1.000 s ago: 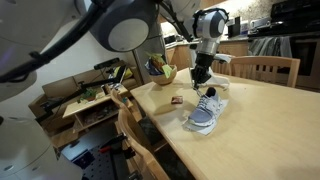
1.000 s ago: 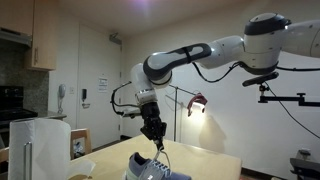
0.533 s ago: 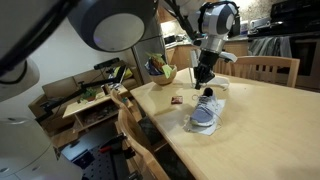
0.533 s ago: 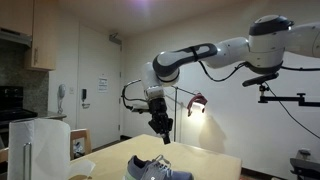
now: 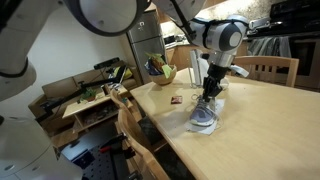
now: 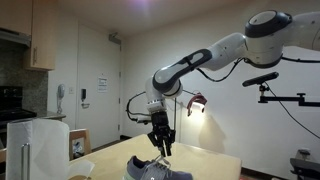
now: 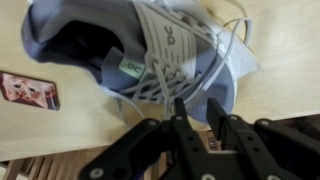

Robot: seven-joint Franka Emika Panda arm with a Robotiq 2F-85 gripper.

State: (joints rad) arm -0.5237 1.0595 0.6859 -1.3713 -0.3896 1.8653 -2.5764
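A grey-blue sneaker point(image 5: 204, 116) with white laces lies on the wooden table point(image 5: 270, 130); it also shows low in an exterior view point(image 6: 150, 170). My gripper point(image 5: 209, 92) hangs just above the shoe, pointing down, and is seen over it in the exterior view as well point(image 6: 161, 150). In the wrist view the sneaker point(image 7: 150, 50) fills the upper part. My gripper point(image 7: 197, 103) stands over its laces with the black fingers a narrow gap apart. Loose lace strands run down close to the left fingertip point(image 7: 180, 102); nothing sits between the pads.
A small reddish card point(image 7: 28, 90) lies on the table beside the shoe point(image 5: 176, 100). A bowl of snack packets stands at the table's far corner. Wooden chairs point(image 5: 265, 68) point(image 5: 135, 140) flank the table. A paper towel roll point(image 6: 40, 145) stands near that camera.
The arm has swung across and dropped lower, so the gripper now sits right over the sneaker. Its fingers, pressed together before, have parted slightly.
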